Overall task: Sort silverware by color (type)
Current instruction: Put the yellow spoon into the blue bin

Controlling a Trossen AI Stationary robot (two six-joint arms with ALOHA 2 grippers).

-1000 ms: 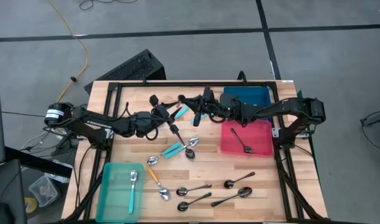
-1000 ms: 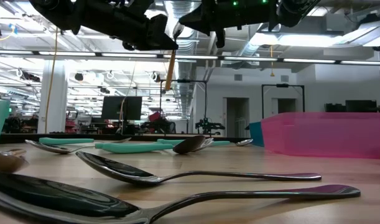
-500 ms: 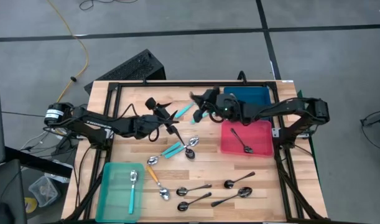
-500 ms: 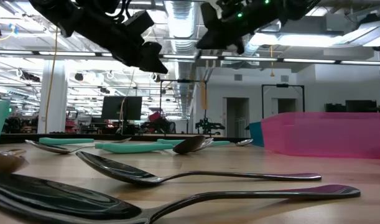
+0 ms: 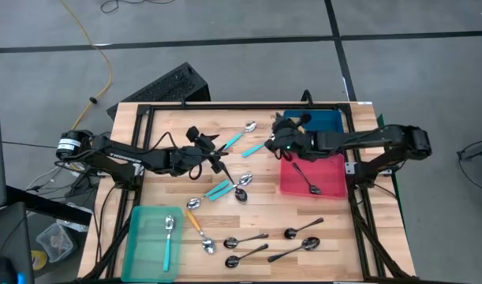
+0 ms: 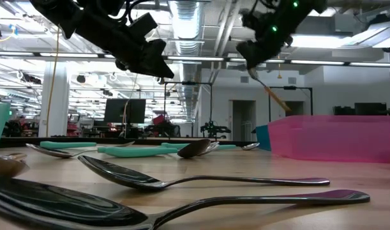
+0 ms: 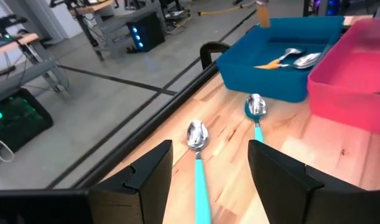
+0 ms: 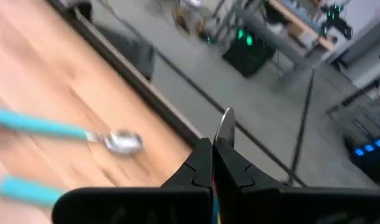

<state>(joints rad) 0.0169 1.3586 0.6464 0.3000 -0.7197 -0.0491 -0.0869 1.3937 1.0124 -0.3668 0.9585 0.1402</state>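
Two hands hang above the back of the tabletop (image 5: 335, 260). No writing is readable anywhere. Right hand (image 5: 282, 144), by the blue bin (image 5: 323, 121), is clamped on an orange-handled spoon (image 6: 271, 92) dangling over the blue bin. Left hand (image 5: 214, 160) is half open, holding nothing, above two teal spoons (image 7: 198, 155). Dark spoons (image 5: 248, 239) lie scattered near the front edge; the teal bin (image 5: 138, 235) holds one teal spoon.

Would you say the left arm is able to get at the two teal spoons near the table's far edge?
Probably yes: the left hand is open, the teal spoons lie just ahead, uncovered; the right hand nearby holds an orange spoon.
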